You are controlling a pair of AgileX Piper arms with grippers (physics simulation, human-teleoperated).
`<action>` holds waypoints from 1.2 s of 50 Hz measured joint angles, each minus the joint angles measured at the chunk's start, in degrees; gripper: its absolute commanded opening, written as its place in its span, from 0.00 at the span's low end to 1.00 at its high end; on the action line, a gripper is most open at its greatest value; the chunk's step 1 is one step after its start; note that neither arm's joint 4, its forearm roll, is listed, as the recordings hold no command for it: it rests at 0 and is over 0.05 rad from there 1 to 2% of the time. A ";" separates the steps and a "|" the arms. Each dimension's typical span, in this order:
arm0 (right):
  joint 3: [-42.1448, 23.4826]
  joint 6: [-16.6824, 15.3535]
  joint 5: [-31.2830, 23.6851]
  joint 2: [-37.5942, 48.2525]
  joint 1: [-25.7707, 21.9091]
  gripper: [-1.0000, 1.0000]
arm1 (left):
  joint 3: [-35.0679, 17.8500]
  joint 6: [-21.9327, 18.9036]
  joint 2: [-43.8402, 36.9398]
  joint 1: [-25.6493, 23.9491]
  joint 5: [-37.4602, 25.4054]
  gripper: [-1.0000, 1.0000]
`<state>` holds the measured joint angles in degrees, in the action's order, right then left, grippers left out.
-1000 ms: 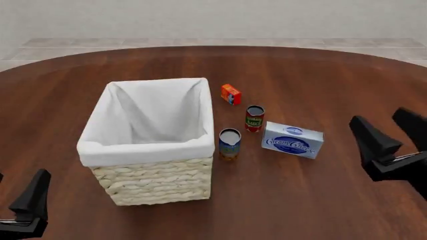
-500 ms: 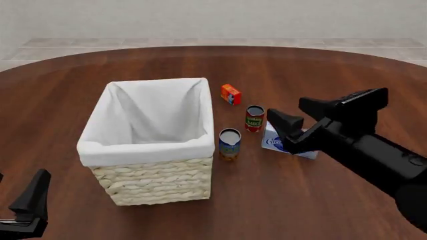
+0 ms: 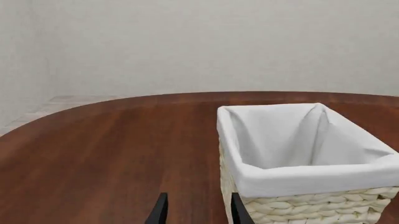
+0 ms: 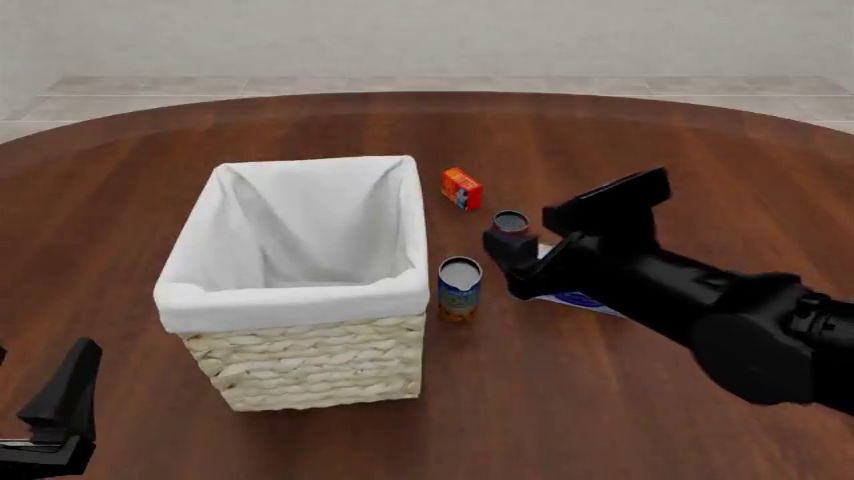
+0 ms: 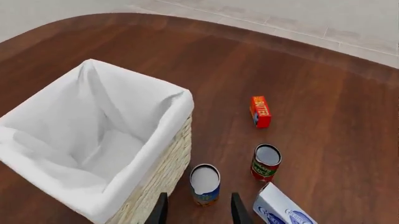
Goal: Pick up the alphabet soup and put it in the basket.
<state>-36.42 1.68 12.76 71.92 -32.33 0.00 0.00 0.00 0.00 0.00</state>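
- Pale wall and tiled floor lie behind the round wooden bench (image 4: 641, 130).
- My right pincer (image 4: 561, 228) has swung in from the bench's right edge and now hangs near the soup, fingers spread wide, holding nothing.
- The soup (image 4: 459, 287) stands upright, untouched, just beside the basket (image 4: 310, 370) on its right; the wrist view shows it almost between my fingertips.
- So the approach is nearly lined up; descent and grasp remain, I judge.
- My left pincer (image 3: 196, 213) idles low near the basket, spread wide, empty.
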 measured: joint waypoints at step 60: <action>-9.52 -3.14 2.31 20.14 1.21 1.00 | 0.00 0.00 0.00 0.00 0.00 1.00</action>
<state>-45.94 -1.46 15.07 92.06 -31.12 0.00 0.00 0.00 0.00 0.00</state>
